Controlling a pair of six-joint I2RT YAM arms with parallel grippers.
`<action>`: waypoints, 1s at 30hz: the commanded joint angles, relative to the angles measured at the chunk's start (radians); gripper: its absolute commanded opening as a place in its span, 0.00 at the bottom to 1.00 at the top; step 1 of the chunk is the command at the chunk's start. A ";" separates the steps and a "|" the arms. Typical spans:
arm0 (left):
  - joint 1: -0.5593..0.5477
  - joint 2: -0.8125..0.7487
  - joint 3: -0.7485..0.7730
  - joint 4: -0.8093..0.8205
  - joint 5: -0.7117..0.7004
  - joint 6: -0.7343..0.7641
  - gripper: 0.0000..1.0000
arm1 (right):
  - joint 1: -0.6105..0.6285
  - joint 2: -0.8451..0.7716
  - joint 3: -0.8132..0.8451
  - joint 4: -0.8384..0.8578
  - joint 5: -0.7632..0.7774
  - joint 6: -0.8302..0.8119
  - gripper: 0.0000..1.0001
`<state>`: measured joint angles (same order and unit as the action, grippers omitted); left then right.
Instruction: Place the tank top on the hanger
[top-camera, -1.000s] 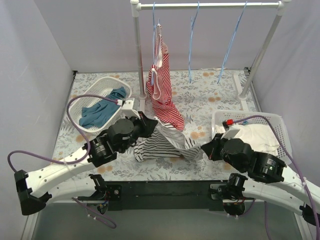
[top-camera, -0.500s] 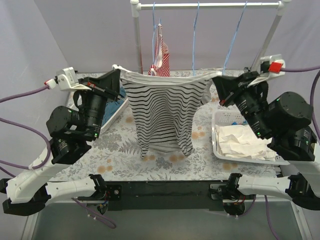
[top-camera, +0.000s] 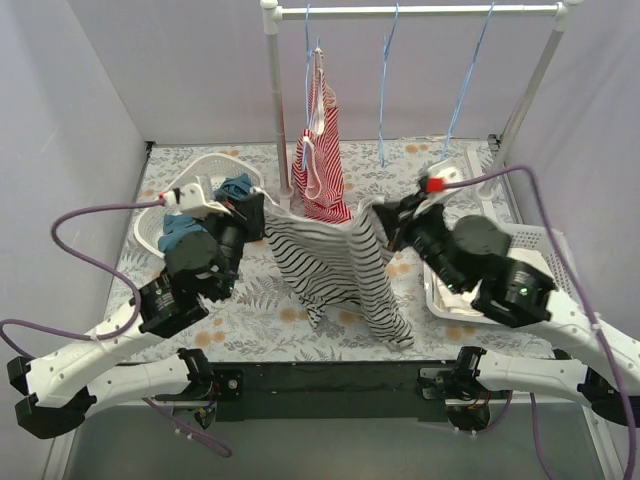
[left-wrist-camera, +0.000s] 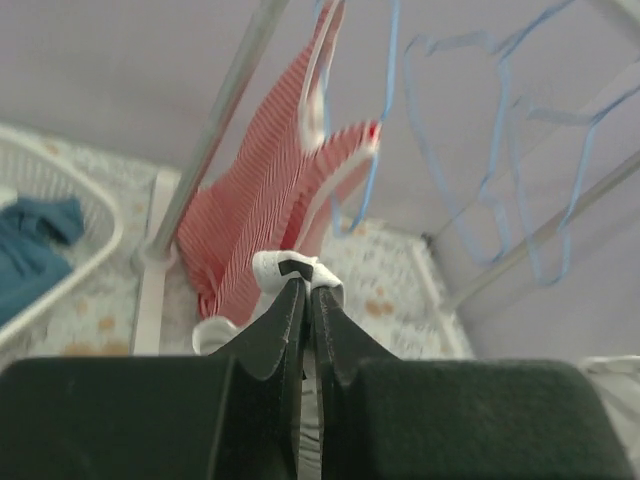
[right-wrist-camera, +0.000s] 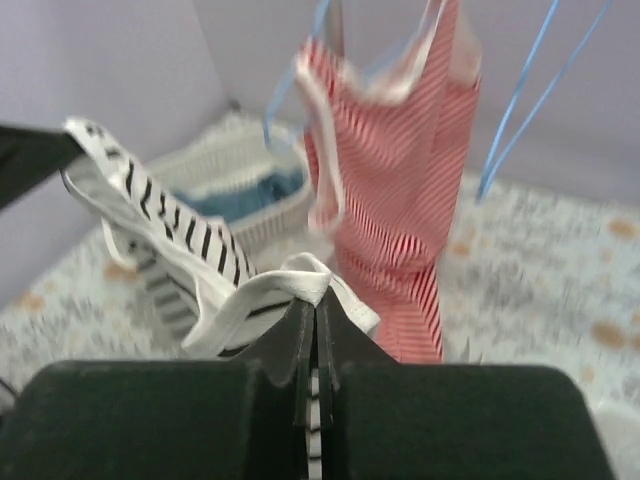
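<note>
The tank top (top-camera: 335, 262), white with thin black stripes, hangs slack between my two grippers above the middle of the table, its hem near the front. My left gripper (top-camera: 262, 203) is shut on its left shoulder strap (left-wrist-camera: 295, 270). My right gripper (top-camera: 378, 212) is shut on the other strap (right-wrist-camera: 300, 282). Two empty pale-blue wire hangers (top-camera: 383, 95) (top-camera: 462, 85) hang on the rail (top-camera: 420, 11) behind, well above the top; they also show in the left wrist view (left-wrist-camera: 480, 130). A third hanger carries the red-and-white striped top (top-camera: 322, 160).
A white basket (top-camera: 200, 185) with a blue garment (top-camera: 215, 215) sits at the back left. A white basket (top-camera: 520, 265) with white cloth sits at the right, partly under my right arm. The rack's posts (top-camera: 277, 110) (top-camera: 525, 110) stand at the back.
Both grippers have come down and inward from near rail height. The tank top, stretched wide between them half a second ago, now sags and folds in the middle.
</note>
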<state>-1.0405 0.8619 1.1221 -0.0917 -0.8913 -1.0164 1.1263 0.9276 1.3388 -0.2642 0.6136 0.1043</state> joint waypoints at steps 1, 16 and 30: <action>-0.003 -0.047 -0.246 -0.271 0.043 -0.390 0.00 | 0.003 -0.082 -0.395 -0.027 -0.064 0.318 0.01; -0.003 -0.168 -0.496 -0.368 0.215 -0.687 0.65 | -0.033 -0.124 -0.572 -0.263 -0.288 0.482 0.67; -0.003 -0.075 -0.157 -0.350 0.301 -0.332 0.66 | -0.033 -0.153 -0.567 -0.277 -0.190 0.479 0.70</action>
<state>-1.0412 0.6987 0.8547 -0.4976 -0.6361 -1.5154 1.0950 0.7578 0.7506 -0.5564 0.3939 0.5873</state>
